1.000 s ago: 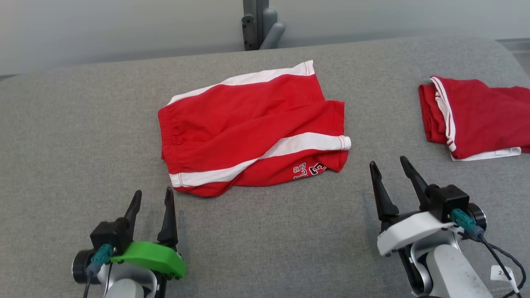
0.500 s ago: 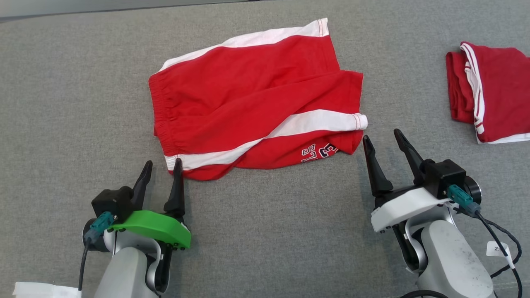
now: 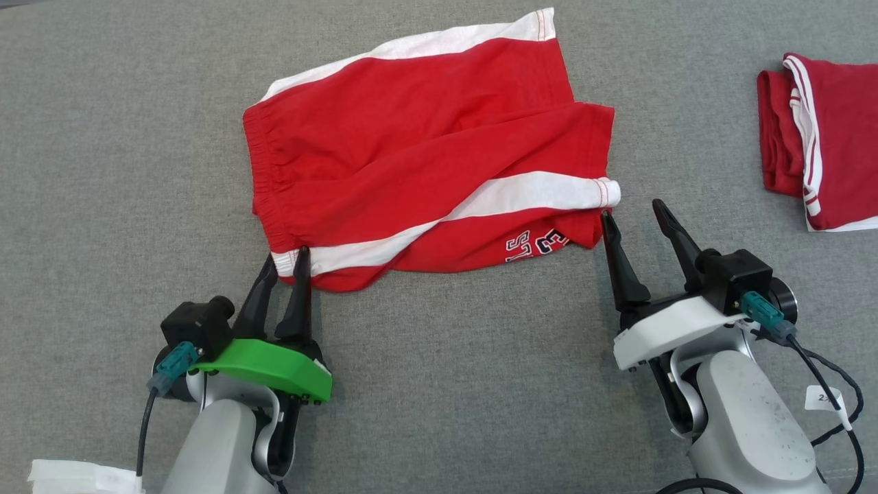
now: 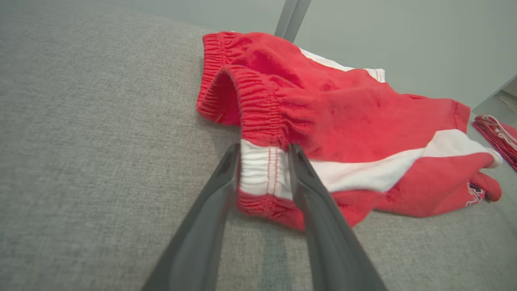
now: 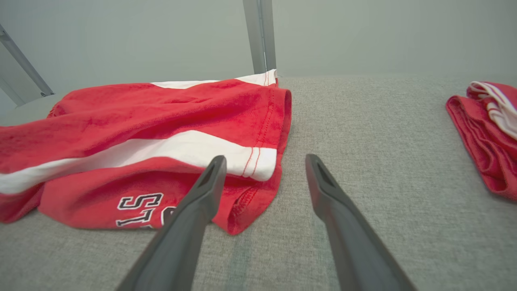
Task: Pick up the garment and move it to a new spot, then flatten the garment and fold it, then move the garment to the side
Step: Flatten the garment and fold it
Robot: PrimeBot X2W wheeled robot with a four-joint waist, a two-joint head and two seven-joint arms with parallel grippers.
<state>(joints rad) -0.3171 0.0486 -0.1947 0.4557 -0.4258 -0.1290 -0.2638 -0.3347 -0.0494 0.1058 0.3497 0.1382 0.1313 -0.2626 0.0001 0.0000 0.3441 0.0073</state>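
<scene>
The garment [image 3: 425, 151] is a pair of red shorts with white side stripes, lying crumpled on the grey padded surface [image 3: 446, 384]. My left gripper [image 3: 287, 254] is at the near-left waistband corner. In the left wrist view the garment's [image 4: 343, 117] white waistband patch sits between the left gripper's [image 4: 264, 147] fingers, which stand partly closed and still apart. My right gripper [image 3: 632, 208] is open at the near-right leg hem. In the right wrist view its left finger lies over the garment's [image 5: 141, 117] hem, while the right gripper's [image 5: 265, 157] other finger is over bare surface.
A second red and white garment [image 3: 823, 137] lies folded at the far right [image 5: 484, 133]. A grey post [image 5: 260, 36] rises behind the surface's far edge. A white scrap [image 3: 75, 477] shows at the lower left corner.
The head camera has tipped down and closer. My left gripper has reached the waistband corner and its fingers have narrowed around it. The right gripper has come up to the leg hem.
</scene>
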